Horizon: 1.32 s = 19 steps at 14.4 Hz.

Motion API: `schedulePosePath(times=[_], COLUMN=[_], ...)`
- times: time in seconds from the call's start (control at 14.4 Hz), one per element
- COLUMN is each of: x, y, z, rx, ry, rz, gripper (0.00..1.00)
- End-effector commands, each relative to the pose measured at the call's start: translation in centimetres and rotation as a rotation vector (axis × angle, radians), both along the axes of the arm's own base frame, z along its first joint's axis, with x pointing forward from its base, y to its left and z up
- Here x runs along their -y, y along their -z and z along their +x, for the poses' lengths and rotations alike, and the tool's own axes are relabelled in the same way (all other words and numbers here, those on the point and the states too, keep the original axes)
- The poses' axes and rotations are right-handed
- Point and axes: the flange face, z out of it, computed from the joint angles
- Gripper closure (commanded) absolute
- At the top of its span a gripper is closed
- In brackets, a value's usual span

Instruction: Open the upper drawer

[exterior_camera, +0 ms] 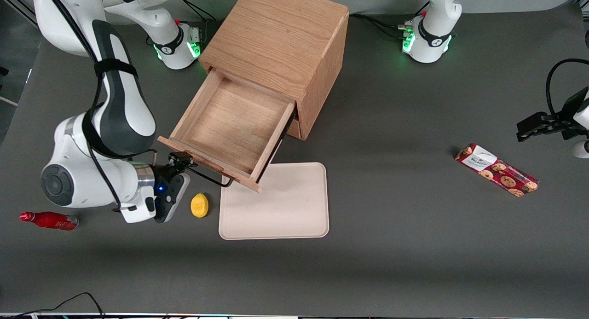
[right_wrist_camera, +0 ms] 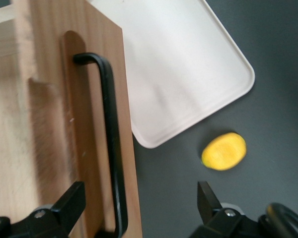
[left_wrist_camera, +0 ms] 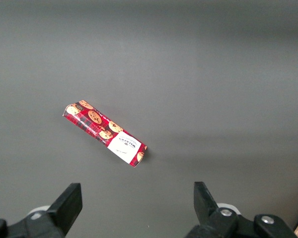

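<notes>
Upper drawer [exterior_camera: 232, 125] pulled well out of the oak cabinet [exterior_camera: 280, 43], tray interior bare, front panel overhanging the edge of the beige tray [exterior_camera: 280, 204] nearer the cabinet. Gripper [exterior_camera: 181, 165] at the drawer front, fingers [right_wrist_camera: 64, 208] spread apart straddling the dark wire handle [right_wrist_camera: 109, 144], not pinching it. Yellow lemon [exterior_camera: 199, 205] on the table just beside the drawer front; red bottle [exterior_camera: 49, 220] toward the working arm's end, cookie packet [exterior_camera: 497, 170] toward the parked arm's end.

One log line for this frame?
upper drawer: pulled out, empty | tool: open, straddling handle | lemon: beside tray
</notes>
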Motion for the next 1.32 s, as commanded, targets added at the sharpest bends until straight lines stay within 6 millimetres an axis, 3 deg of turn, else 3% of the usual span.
schedulePosePath(times=[0.0,0.28,0.49,0.63,0.84,0.91,1.04,1.11,1.25], x=[1.3,2.9,3.9,4.6,8.5,9.4,10.6,11.5,14.4], y=[-5.4,-11.3,-12.7,-13.9,-14.9,-14.8,-14.7,-14.0,-14.3], z=[-0.7,-3.3,-7.3,-8.9,-11.9,-12.8,-15.2,-15.7,-15.7], rx=[0.072,0.120,0.033,0.016,0.039,0.095,0.151,0.160,0.175], ry=[-0.061,-0.063,0.274,0.449,0.695,0.761,0.824,0.838,0.870], rz=[0.017,-0.031,-0.108,-0.178,-0.224,-0.324,-0.364,-0.371,-0.399], gripper=[0.00,0.00,0.00,0.00,0.00,0.00,0.00,0.00,0.00])
